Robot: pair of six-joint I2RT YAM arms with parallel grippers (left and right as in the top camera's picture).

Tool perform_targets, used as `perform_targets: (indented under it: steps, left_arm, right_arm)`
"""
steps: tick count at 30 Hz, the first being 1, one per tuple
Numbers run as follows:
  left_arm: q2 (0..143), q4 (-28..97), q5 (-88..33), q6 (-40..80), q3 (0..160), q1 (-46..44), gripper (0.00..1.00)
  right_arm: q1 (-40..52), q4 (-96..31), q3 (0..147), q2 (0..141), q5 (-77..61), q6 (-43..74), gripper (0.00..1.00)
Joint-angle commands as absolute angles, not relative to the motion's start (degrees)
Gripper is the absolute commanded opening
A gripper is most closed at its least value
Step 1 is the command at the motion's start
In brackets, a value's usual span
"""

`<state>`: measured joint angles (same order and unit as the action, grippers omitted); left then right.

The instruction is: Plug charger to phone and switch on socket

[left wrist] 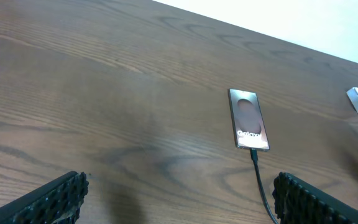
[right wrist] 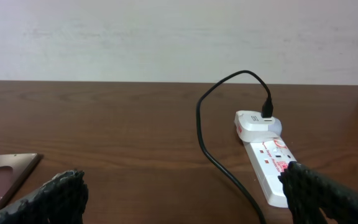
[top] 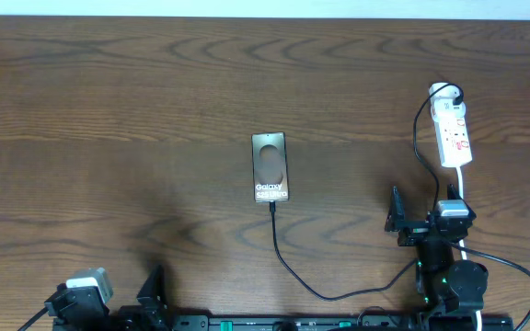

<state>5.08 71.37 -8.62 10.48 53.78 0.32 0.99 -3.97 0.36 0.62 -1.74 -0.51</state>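
The phone (top: pixel 270 166) lies flat mid-table with its "Galaxy" end toward me; it also shows in the left wrist view (left wrist: pixel 248 119) and, partly, in the right wrist view (right wrist: pixel 2 180). The black charger cable (top: pixel 288 267) has its tip at the phone's near end (left wrist: pixel 253 154) and runs right and up (right wrist: pixel 211 149) to a white plug adapter (right wrist: pixel 257 122) on the far end of the white socket strip (top: pixel 453 129). My left gripper (left wrist: pixel 182 202) is open and empty, high at the front left. My right gripper (right wrist: pixel 185 199) is open and empty just in front of the socket (right wrist: pixel 269 165).
A pale wall (right wrist: pixel 179 37) stands behind the far edge of the wooden table (top: pixel 109 119). The strip's white cord (top: pixel 463 188) runs down toward my right arm's base (top: pixel 449 276).
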Motion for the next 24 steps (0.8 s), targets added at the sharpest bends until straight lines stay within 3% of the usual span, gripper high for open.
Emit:
perform_targets:
  steps: [1, 16, 24]
  left_arm:
    - [4.6, 71.18, -8.47, 10.76, 53.6, 0.58, 0.97]
    - [0.16, 71.24, -8.45, 10.74, 53.71, 0.58, 0.97]
    - [0.14, 56.05, -7.86, 4.58, 47.48, 0.21, 0.97]
  right_arm:
    - [1.54, -4.23, 0.3, 0.3, -1.69, -1.17, 0.99]
    - [1.54, -4.23, 0.3, 0.3, -1.69, -1.17, 0.99]
    - [1.54, -4.23, 0.3, 0.3, -1.67, -1.17, 0.99]
